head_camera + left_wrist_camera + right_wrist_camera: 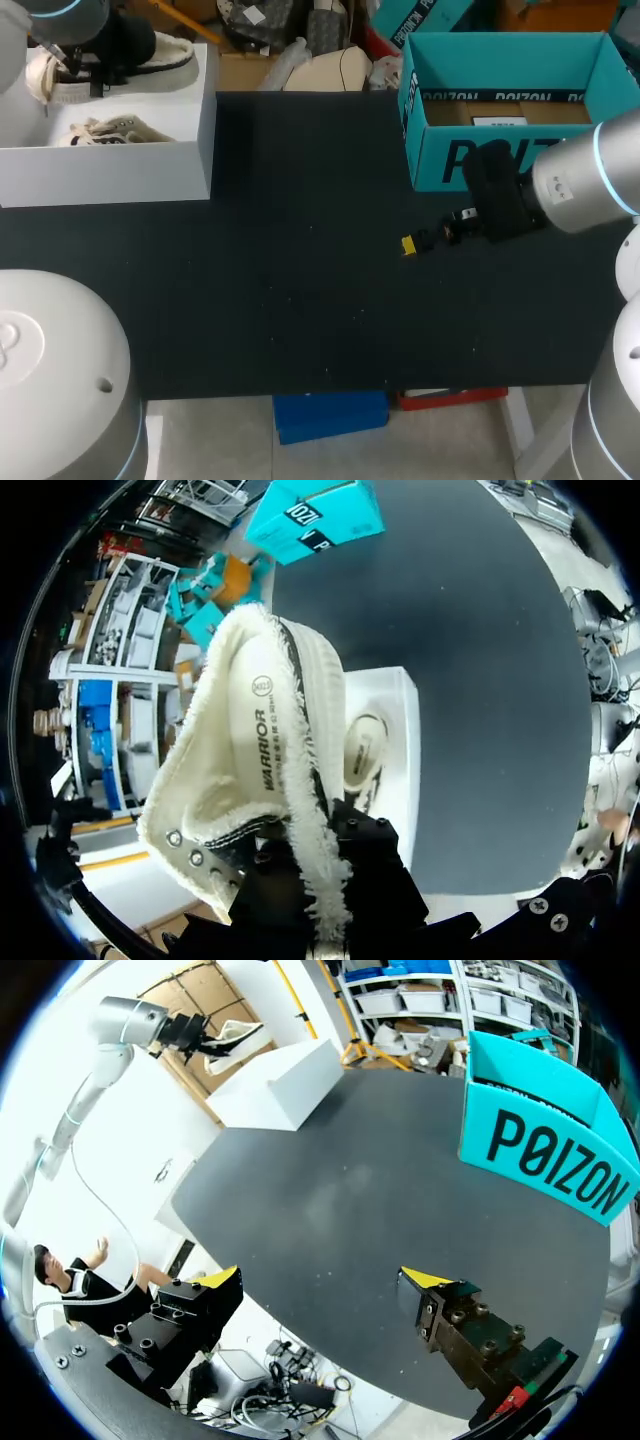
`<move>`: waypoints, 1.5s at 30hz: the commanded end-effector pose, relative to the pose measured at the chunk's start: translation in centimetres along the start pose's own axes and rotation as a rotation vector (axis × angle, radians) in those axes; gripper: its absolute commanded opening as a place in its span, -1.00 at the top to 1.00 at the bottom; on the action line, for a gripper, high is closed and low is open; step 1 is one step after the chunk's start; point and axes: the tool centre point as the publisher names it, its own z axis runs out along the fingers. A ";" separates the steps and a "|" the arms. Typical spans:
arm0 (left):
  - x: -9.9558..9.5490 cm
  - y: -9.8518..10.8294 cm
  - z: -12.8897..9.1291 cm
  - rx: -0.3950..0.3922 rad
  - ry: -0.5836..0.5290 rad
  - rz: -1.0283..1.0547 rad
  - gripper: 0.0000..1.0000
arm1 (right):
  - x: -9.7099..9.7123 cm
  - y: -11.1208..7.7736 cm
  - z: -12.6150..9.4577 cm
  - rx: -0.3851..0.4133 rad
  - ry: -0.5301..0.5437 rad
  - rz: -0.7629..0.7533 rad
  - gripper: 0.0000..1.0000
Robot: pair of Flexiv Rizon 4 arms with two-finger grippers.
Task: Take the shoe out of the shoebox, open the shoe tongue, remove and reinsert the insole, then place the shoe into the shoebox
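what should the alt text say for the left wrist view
The left hand grips a cream canvas shoe by its frayed edge, holding it up over an open white shoebox in which a second shoe lies. Beyond them are the black table and a teal box standing on it.

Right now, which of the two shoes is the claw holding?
The cream shoe up above the white box, clamped in the left claw. The other shoe lies inside that box, untouched.
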 end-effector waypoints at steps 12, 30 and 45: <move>-6.0 3.3 7.6 -0.002 0.060 0.040 1.00 | 0.1 0.0 0.1 0.002 -0.002 0.001 -1.00; -6.4 4.3 15.6 -0.011 0.117 0.059 1.00 | 0.1 0.0 0.1 0.002 -0.002 0.001 -1.00; -5.1 4.8 21.2 -0.023 0.169 0.061 1.00 | 0.1 0.0 0.1 0.002 -0.002 0.001 -1.00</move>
